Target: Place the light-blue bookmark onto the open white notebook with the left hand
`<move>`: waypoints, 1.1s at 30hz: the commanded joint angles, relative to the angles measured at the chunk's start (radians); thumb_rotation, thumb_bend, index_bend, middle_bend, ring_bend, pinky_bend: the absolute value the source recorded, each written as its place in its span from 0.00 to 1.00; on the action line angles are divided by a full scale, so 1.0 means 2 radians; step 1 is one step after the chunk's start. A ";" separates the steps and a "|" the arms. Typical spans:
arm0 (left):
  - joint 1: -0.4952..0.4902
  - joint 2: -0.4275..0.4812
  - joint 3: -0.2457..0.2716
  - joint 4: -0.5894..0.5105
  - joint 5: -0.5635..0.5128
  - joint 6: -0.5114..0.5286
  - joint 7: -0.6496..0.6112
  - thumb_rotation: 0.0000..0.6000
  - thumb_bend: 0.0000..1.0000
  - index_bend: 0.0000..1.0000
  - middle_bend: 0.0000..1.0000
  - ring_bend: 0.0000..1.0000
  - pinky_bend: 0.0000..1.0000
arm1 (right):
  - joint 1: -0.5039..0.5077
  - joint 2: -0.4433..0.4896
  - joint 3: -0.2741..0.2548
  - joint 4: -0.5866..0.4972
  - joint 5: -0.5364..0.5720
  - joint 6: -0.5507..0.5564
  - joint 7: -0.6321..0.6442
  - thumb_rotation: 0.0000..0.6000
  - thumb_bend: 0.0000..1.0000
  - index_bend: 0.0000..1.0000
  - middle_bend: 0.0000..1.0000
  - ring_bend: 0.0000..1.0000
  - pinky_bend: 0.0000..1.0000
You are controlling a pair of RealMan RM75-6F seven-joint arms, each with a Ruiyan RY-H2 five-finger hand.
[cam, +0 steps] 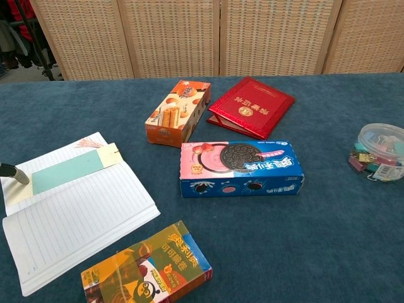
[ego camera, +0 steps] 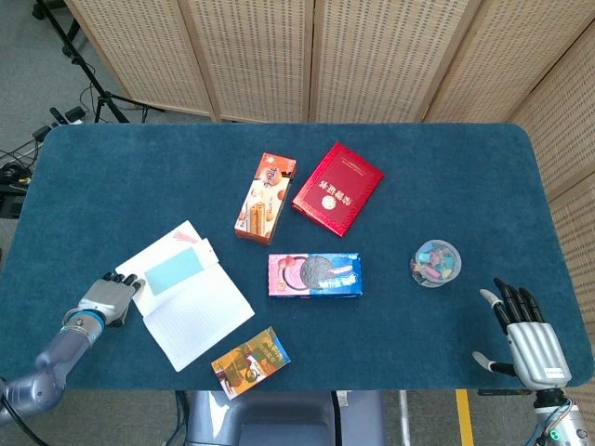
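The light-blue bookmark (ego camera: pixel 174 269) (cam: pixel 66 172) lies flat on the upper page of the open white notebook (ego camera: pixel 195 316) (cam: pixel 76 221), on a cream strip with a pink tassel at its far end. My left hand (ego camera: pixel 110 298) sits on the table at the notebook's left edge with its fingers loosely extended. One fingertip (cam: pixel 14 173) shows at the bookmark's near end, and nothing is gripped. My right hand (ego camera: pixel 528 336) is held open above the front right of the table, far from the notebook.
An orange snack box (ego camera: pixel 265 197), a red booklet (ego camera: pixel 337 189) and a blue cookie box (ego camera: pixel 314 275) lie mid-table. A small orange box (ego camera: pixel 251 361) sits just in front of the notebook. A clear tub of clips (ego camera: pixel 436 262) stands on the right.
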 commanded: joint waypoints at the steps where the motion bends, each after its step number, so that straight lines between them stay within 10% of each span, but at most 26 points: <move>1: -0.002 0.002 0.001 -0.006 0.003 0.003 0.001 1.00 0.85 0.00 0.00 0.00 0.00 | 0.000 0.000 0.000 0.000 -0.001 0.000 0.000 1.00 0.10 0.10 0.00 0.00 0.00; 33: -0.003 0.012 0.020 -0.043 0.023 0.022 0.007 1.00 0.84 0.00 0.00 0.00 0.00 | -0.001 0.000 0.000 -0.001 -0.002 0.002 -0.002 1.00 0.10 0.10 0.00 0.00 0.00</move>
